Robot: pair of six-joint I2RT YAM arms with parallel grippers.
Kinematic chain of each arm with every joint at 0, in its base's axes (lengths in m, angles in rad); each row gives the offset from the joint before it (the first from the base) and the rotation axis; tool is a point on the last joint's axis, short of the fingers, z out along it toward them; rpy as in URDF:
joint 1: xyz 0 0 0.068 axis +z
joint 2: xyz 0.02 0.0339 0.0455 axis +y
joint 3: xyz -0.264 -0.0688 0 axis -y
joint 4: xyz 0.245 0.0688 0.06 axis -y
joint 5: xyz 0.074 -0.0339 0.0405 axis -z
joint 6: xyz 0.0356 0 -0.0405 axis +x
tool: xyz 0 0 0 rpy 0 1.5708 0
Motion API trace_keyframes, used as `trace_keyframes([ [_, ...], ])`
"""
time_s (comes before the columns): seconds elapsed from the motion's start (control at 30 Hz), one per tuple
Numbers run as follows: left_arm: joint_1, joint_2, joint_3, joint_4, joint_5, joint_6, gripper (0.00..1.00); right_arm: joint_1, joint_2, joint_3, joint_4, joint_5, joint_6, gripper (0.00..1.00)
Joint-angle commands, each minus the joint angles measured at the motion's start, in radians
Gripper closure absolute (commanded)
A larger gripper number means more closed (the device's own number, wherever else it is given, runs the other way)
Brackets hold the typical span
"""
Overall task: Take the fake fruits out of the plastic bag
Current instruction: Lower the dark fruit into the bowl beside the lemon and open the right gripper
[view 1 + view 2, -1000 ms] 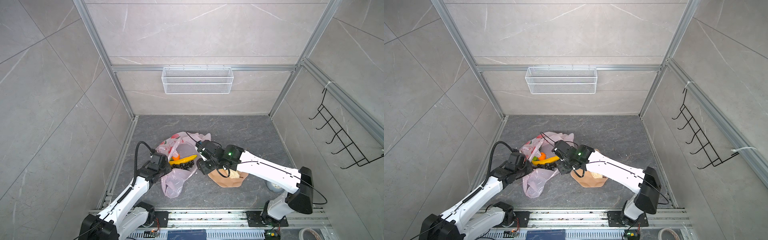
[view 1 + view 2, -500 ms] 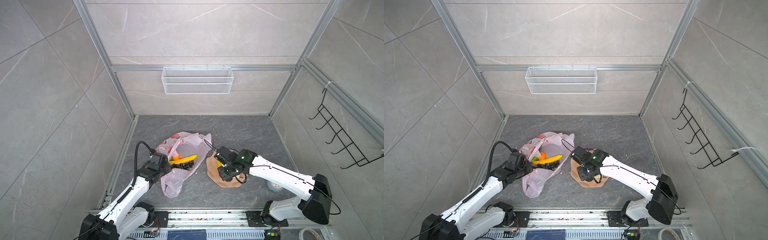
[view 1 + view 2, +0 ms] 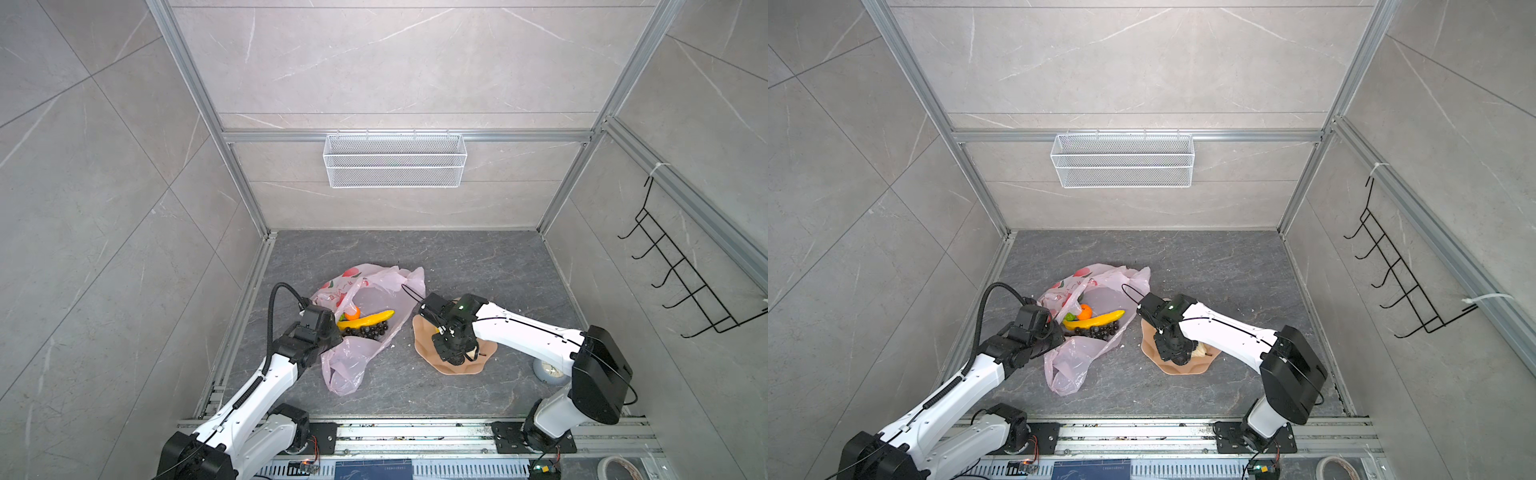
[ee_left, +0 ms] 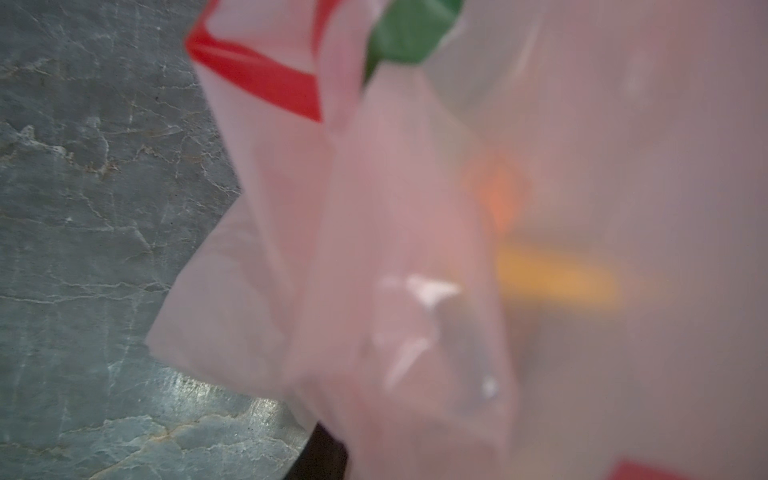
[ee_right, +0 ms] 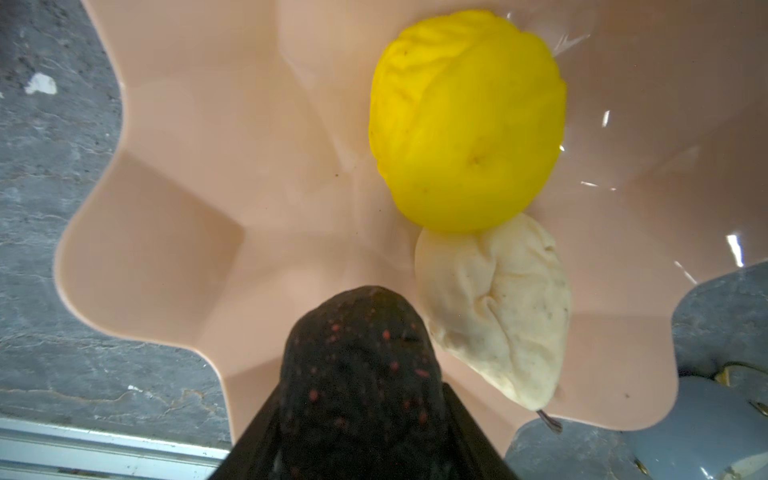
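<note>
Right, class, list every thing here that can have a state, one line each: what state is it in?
plastic bag, open, lying on floor
left pincer, shut on plastic bag
banana, inside bag
grape bunch, inside bag
orange, inside bag
green fruit, inside bag
right pincer, shut on dark oval piece
dark oval piece, held over plate
yellow round fruit, on plate
cream piece, on plate
plate, on floor

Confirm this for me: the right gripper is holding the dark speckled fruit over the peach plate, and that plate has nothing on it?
Not quite. The plate is not bare: the right wrist view shows a yellow round fruit and a cream lumpy piece lying on it. The rest holds: the right gripper grips the dark speckled fruit over the plate.
</note>
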Motion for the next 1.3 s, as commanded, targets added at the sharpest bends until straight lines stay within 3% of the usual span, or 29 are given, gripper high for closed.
trace_keyframes([
  [0.0, -0.004, -0.014, 0.002, -0.004, -0.016, 0.013, 0.77, -0.001, 0.037, 0.034, 0.001, 0.025, 0.003, 0.55],
  [0.57, -0.003, -0.017, -0.004, -0.005, -0.019, 0.012, 0.77, -0.002, 0.142, 0.039, 0.036, 0.077, -0.006, 0.51],
  [1.13, -0.004, -0.017, 0.003, -0.007, -0.021, 0.014, 0.77, -0.002, 0.115, 0.041, 0.015, 0.076, -0.009, 0.35],
  [1.27, -0.003, -0.012, 0.008, -0.007, -0.019, 0.018, 0.77, -0.002, 0.095, 0.047, 0.003, 0.076, -0.005, 0.35],
])
